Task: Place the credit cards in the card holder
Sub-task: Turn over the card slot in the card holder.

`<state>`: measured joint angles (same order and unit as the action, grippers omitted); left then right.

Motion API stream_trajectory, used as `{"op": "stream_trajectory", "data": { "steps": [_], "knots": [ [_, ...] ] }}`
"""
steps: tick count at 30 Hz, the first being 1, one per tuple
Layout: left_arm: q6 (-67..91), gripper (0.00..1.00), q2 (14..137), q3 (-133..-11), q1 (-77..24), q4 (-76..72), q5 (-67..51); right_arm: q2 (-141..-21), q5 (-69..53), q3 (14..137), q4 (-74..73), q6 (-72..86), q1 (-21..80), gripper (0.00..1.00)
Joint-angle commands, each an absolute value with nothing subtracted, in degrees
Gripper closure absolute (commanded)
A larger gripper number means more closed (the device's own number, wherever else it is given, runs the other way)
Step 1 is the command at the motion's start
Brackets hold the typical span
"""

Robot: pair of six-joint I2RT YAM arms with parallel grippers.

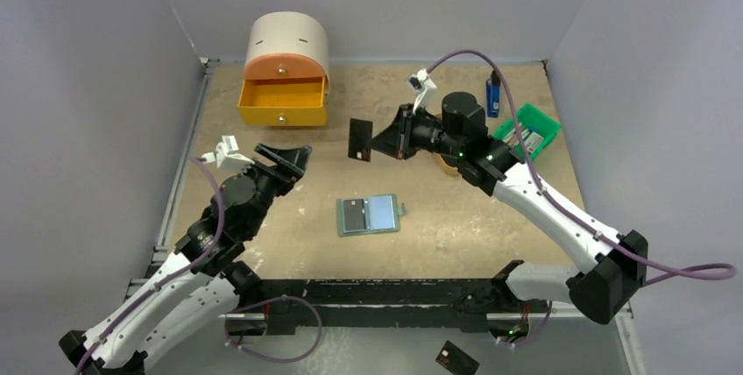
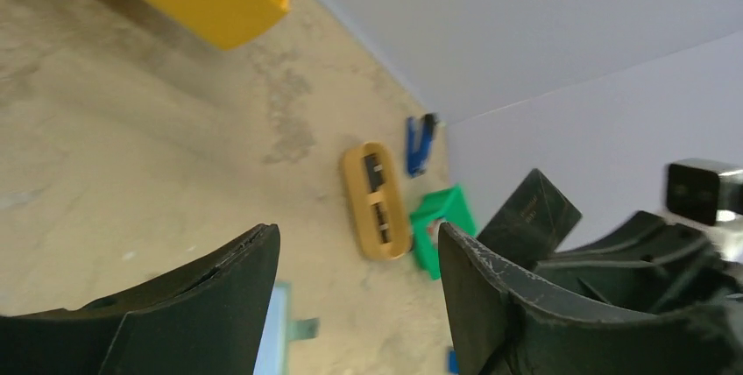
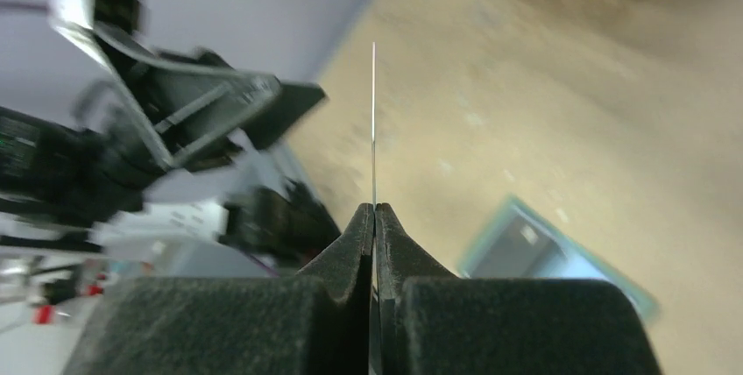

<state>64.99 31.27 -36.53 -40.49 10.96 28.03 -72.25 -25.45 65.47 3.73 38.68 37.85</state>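
Observation:
My right gripper [image 1: 378, 141] is shut on a black credit card [image 1: 359, 139] and holds it upright above the table's middle. In the right wrist view that card [image 3: 374, 130] shows edge-on as a thin line rising from the closed gripper [image 3: 375, 208]. The card holder [image 1: 369, 215] lies open on the table below, with a dark card [image 1: 352, 214] in its left half. My left gripper [image 1: 293, 158] hovers left of the held card. Its jaws stand open and empty [image 2: 355, 230], and the held card [image 2: 530, 213] shows past the right finger.
An orange drawer box [image 1: 283, 95] stands open at the back left. A tan oval tray [image 2: 377, 200], a green bin [image 1: 530, 130] and a blue stick [image 1: 493, 96] sit at the back right. Another black card [image 1: 456, 359] lies below the table's near edge.

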Motion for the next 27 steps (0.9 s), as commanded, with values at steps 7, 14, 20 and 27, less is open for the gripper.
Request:
{"op": "stream_trajectory", "data": {
  "steps": [7, 14, 20, 27],
  "knots": [
    [55.6, 0.43, 47.0, -34.6, -40.1, 17.1, 11.5, -74.6, -25.6, 51.6, -20.9, 24.3, 34.3, 1.0],
    [60.1, 0.46, 50.7, -26.9, -40.2, -0.7, 4.3, -77.1, -30.7, 46.1, -16.6, 26.6, 30.4, 1.0],
    [59.8, 0.47, 58.7, -27.8, -40.2, -6.5, 0.7, -79.4, -30.8, 44.8, -17.7, 26.0, 29.0, 1.0],
    [59.5, 0.44, 61.8, -27.8, -40.2, -8.5, 0.3, -81.6, -32.6, 43.9, -18.1, 25.2, 27.2, 1.0]
  ]
}}
